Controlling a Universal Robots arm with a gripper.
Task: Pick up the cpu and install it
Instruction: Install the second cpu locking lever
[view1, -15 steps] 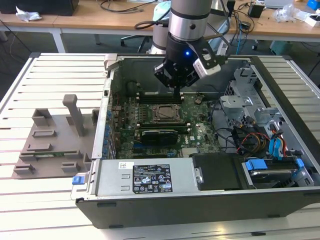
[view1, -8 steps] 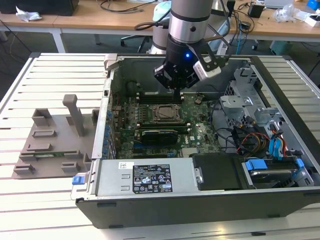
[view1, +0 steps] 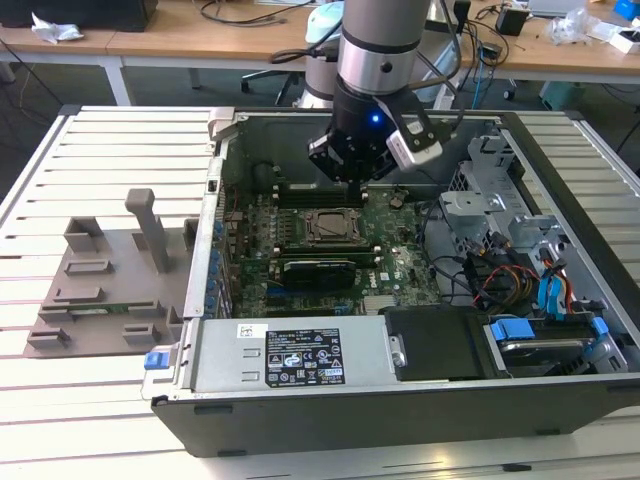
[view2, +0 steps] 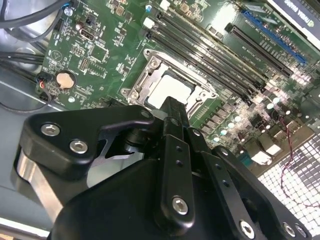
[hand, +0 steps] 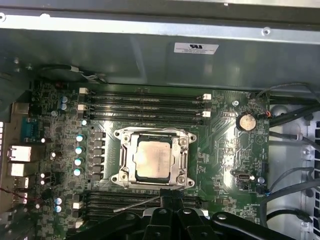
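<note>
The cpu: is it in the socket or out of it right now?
In. The cpu lies flat inside the socket frame on the motherboard in both wrist views, and the hand is above the board, not touching it.

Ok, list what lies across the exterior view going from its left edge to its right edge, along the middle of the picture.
Grey plastic fixture on the slatted table → green motherboard with the cpu in its socket, end effector hanging just behind it → grey metal drive cage → bundle of coloured cables → blue latches.
</note>
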